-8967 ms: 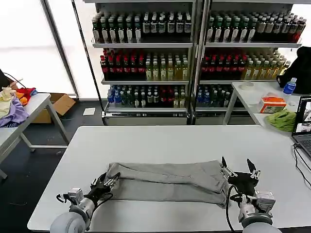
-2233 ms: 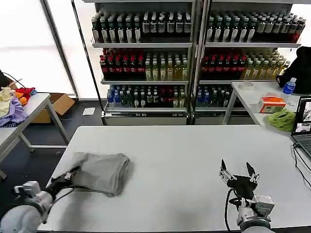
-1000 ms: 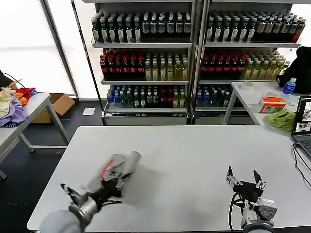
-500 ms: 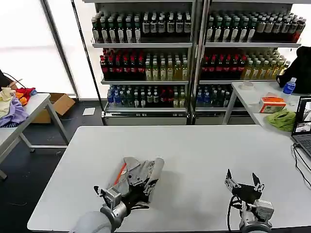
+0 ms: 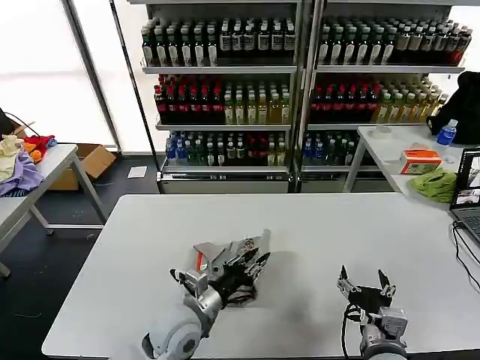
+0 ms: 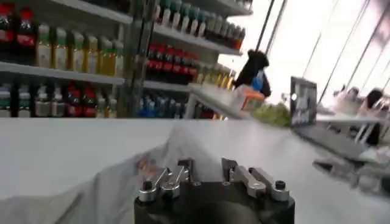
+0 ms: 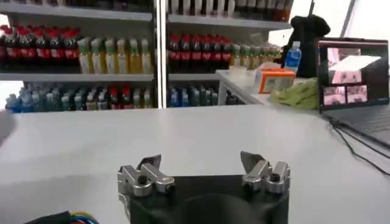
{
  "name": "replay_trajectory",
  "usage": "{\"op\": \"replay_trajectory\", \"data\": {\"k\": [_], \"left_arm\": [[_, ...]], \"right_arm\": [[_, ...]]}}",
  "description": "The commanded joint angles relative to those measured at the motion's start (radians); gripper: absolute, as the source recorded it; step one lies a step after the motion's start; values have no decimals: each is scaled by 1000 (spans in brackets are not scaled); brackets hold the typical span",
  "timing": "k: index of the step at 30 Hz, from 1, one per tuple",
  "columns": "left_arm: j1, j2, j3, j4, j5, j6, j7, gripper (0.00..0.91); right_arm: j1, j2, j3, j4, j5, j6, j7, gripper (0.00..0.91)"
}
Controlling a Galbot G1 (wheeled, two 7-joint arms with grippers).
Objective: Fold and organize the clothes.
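While bunched, grey shirt shows orange trim

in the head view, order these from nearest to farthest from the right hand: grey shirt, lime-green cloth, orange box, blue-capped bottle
1. grey shirt, bunched by the open left hand, on the main table to the left of the right hand.
2. lime-green cloth, on the side table, far right.
3. orange box, just behind the cloth.
4. blue-capped bottle, at the back of that table.
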State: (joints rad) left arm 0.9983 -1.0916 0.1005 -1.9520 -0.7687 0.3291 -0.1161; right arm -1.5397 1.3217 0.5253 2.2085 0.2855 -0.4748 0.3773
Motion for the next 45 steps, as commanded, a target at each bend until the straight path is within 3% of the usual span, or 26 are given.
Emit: {"op": "replay_trajectory", "data": {"k": [1, 4, 6, 12, 19, 26, 30, 36, 39, 40, 45], "left_arm": [[-45, -38, -11, -14, -170, -125, 0, 907], [-25, -14, -38, -7, -134, -124, -9, 907], [-15, 5, -66, 2, -115, -122, -25, 907], [13, 98, -190, -1, -37, -25, -134, 907], [113, 164, -316, -23, -16, -19, -131, 907], [163, 169, -377, -30, -3, -19, -131, 907], [176, 171, -390, -29, -1, -15, -133, 907], [176, 169, -392, -25, -1, -11, -135, 907], [167, 167, -389, -18, -1, -8, -139, 907], [166, 167, -388, -17, -1, -7, -140, 907], [165, 163, -384, -11, -1, -4, -142, 907]], "right_arm": [[54, 1, -49, -50, 21, -35, 0, 907], [73, -1, -60, -51, 72, -57, 11, 907], [104, -7, -80, -47, 219, -80, 35, 907], [251, -32, -174, -109, 458, -104, 83, 907], [368, -20, -277, -229, 513, -104, 104, 907], [420, 26, -335, -311, 531, -103, 111, 897], [430, 45, -347, -341, 541, -103, 114, 846], [425, 57, -353, -363, 540, -103, 111, 635], [420, 56, -356, -371, 533, -103, 106, 292], [418, 56, -356, -370, 530, -103, 106, 0], [420, 40, -343, -353, 518, -102, 106, 0]]}}
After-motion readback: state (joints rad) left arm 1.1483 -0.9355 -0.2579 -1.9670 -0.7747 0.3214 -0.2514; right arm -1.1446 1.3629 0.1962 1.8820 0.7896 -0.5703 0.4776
